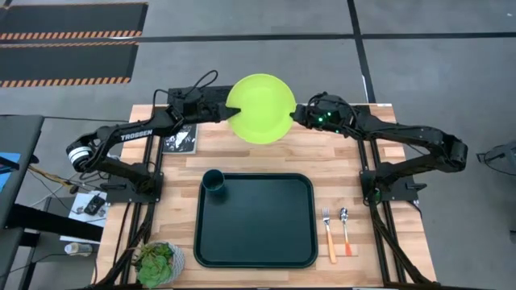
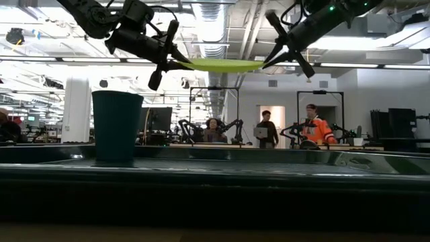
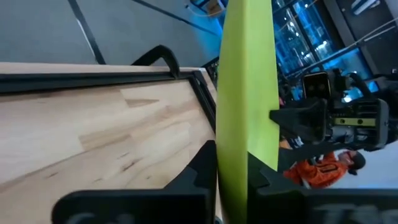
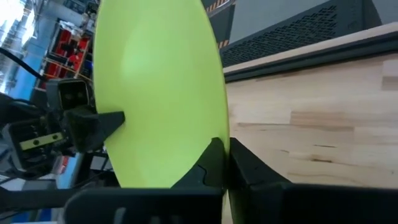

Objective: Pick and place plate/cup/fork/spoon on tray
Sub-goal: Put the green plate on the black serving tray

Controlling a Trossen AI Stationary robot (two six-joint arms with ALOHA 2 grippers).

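The lime-green plate (image 1: 260, 108) is held high above the table's far half, level and top up, between both grippers; the low view shows it edge-on (image 2: 218, 64). My left gripper (image 1: 231, 113) is shut on its left rim and my right gripper (image 1: 295, 114) on its right rim. The dark teal cup (image 1: 214, 181) stands upright in the far left corner of the dark green tray (image 1: 266, 242). The yellow-orange-handled fork (image 1: 329, 234) and the red-orange-handled spoon (image 1: 345, 229) lie side by side on the table right of the tray. My left gripper pinches the plate's left rim (image 3: 231, 149) between its two fingers (image 3: 202, 171), one on each face. The fingers come level from the table's left. The plate is lifted clear and level. My right gripper pinches the plate's right rim (image 4: 222, 134) between its two fingers (image 4: 211, 162), one on each face. The fingers come level from the table's right. The plate hangs clear of the table between the two grippers.
A small bowl of green leaves (image 1: 159, 262) stands at the near left corner of the table. A black book (image 1: 181, 138) lies under the left arm at the far left. People stand in the room beyond the table (image 2: 312, 124).
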